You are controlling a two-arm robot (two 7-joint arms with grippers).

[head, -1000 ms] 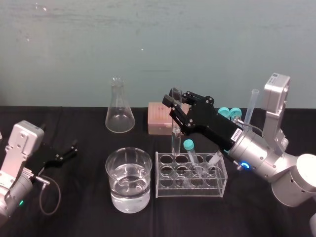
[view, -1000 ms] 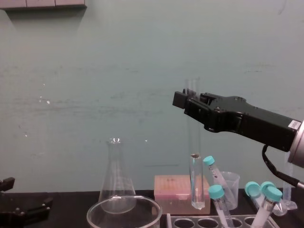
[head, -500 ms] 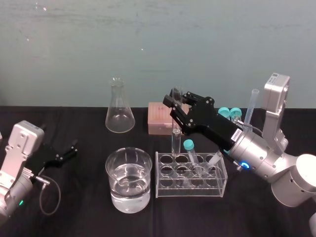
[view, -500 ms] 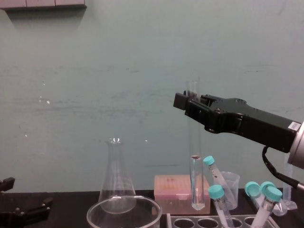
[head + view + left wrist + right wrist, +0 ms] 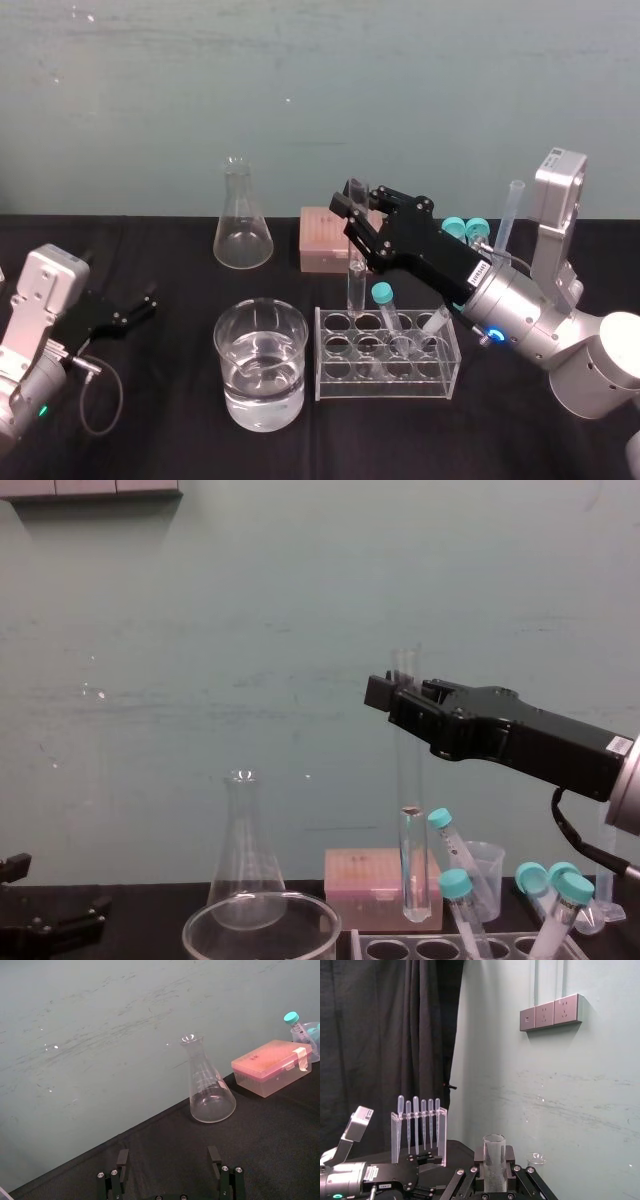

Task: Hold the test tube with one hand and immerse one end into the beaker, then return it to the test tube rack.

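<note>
Test tube (image 5: 354, 288) upright, rounded end hanging just above the back-left corner of the test tube rack (image 5: 386, 383), not touching it. Right pincer (image 5: 352, 203) clamped on the tube near its open top, reaching in from the right. Beaker (image 5: 229, 345), part full of water, stands just left of the rack on the black counter (image 5: 160, 425). Left pincer (image 5: 137, 304) parked at far left, fingers spread, holding nothing.

Right gripper: long black angular hand (image 5: 352, 208), white printed label (image 5: 480, 270)
Right wrist: silver cylinder (image 5: 525, 315), glowing blue ring (image 5: 496, 335), thin black cable (image 5: 558, 815)
Right camera housing: silver rounded box (image 5: 560, 185)
Left gripper: small all-black gripper (image 5: 148, 298), silver screw heads (image 5: 111, 1172)
Left arm: silver boxy housing (image 5: 45, 285), grey looping cable (image 5: 120, 395), green light (image 5: 42, 410)
</note>
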